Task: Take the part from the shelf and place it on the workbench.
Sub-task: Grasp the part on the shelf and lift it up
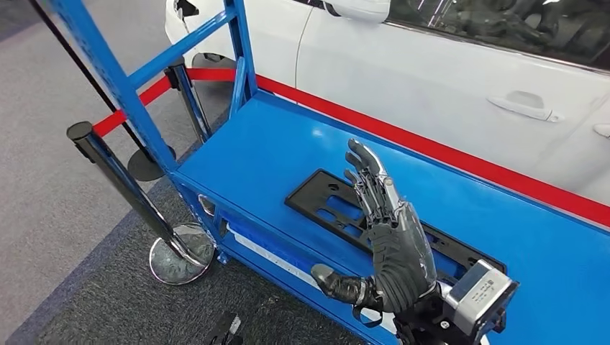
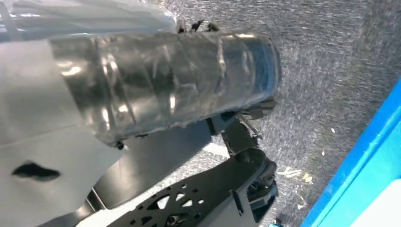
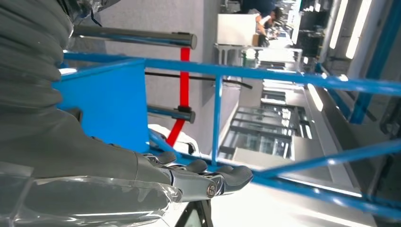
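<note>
One part [image 1: 338, 208], a flat black plate, lies on the blue shelf [image 1: 273, 144] in head view; right hand [image 1: 385, 237] hovers above it w/ fingers spread, holding nothing. Looks not yet picked up, task prob. still underway; grasping and placing it left. Left wrist view: grey carpet [image 2: 331, 71], blue edge; left hand's state can't tell. Right wrist view: fingers [image 3: 222, 177] extended, empty, blue frame [image 3: 217, 113] beyond.

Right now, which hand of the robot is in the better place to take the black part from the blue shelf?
The right hand, probably. It hovers open directly above the black part lying flat on the blue shelf, fingers apart and holding nothing. The left wrist view looks at grey carpet beside the shelf's edge, so that arm seems to hang low.
</note>
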